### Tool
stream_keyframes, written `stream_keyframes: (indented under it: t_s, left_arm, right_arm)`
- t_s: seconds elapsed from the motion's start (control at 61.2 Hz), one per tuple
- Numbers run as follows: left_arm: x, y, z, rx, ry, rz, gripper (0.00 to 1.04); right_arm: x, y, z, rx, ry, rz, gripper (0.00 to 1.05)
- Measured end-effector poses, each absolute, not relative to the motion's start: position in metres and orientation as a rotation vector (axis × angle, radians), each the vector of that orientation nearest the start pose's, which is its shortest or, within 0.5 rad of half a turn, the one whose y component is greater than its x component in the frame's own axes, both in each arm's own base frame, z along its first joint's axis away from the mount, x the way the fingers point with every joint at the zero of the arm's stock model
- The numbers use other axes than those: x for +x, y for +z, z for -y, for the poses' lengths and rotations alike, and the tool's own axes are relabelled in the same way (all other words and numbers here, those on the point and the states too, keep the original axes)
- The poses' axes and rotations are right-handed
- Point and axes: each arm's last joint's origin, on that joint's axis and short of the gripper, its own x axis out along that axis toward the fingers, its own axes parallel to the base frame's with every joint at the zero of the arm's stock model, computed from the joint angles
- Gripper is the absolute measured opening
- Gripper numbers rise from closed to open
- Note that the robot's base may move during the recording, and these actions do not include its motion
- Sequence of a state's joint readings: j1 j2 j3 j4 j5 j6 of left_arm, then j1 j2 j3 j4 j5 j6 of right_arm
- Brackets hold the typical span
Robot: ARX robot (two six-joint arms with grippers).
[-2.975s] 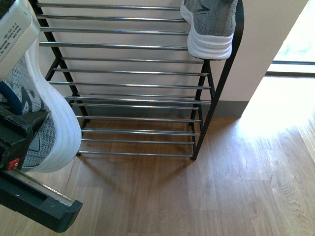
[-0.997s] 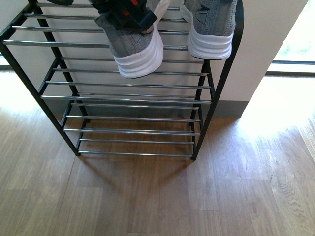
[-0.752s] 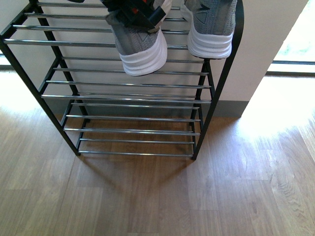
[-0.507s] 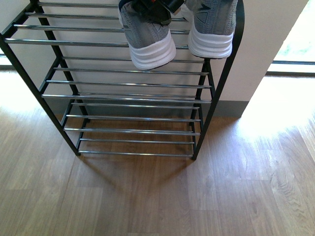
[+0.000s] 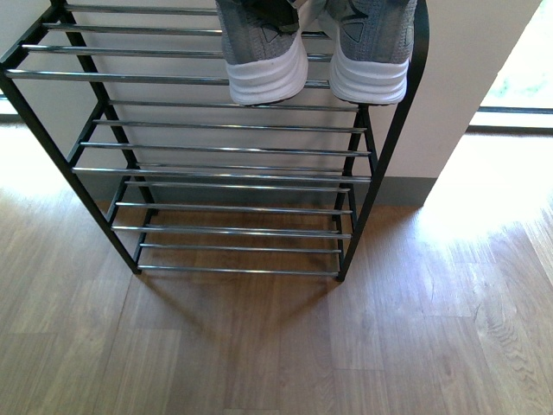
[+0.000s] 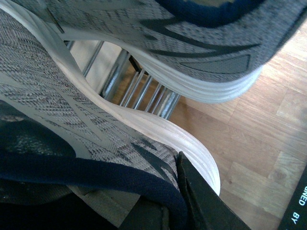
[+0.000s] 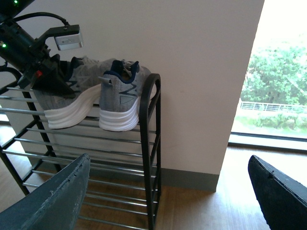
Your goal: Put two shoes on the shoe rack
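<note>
You're probably looking at a home entryway: wood-plank floor (image 5: 346,346) across the lower frame, a shoe rack (image 5: 233,179) holding sneakers (image 5: 263,60) against a plain wall (image 5: 467,78), and a low window (image 5: 523,78) upper right.

The carried sneaker (image 5: 259,60), three seconds ago hanging low at the robot's left and close to the front camera, is now over the top tier of the shoe rack (image 5: 173,78), just beside the parked sneaker (image 5: 370,52). In the last second it moved back toward the wall. Its white heel (earlier tilted and drooping past the front rod) has drawn up nearly level with its neighbour's. The left gripper (image 7: 50,79), which once filled the front view's corner, now barely shows at that view's top edge.
</note>
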State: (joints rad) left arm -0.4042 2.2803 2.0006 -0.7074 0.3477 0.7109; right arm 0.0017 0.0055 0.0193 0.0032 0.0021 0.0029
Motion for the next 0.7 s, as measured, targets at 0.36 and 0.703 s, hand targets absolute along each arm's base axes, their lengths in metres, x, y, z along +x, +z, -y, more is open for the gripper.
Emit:
stream_keyframes:
  t_s: [0.36, 0.703]
  left_arm:
    - [0.464, 0.217, 0.209, 0.686, -0.985, -0.66, 0.34]
    - [0.446, 0.252, 0.204, 0.704, -0.853, -0.417, 0.97]
  right_arm:
    - [0.097, 0.17, 0.0, 0.003, 0.0, 0.017, 0.96]
    - [0.097, 0.17, 0.0, 0.003, 0.0, 0.017, 0.96]
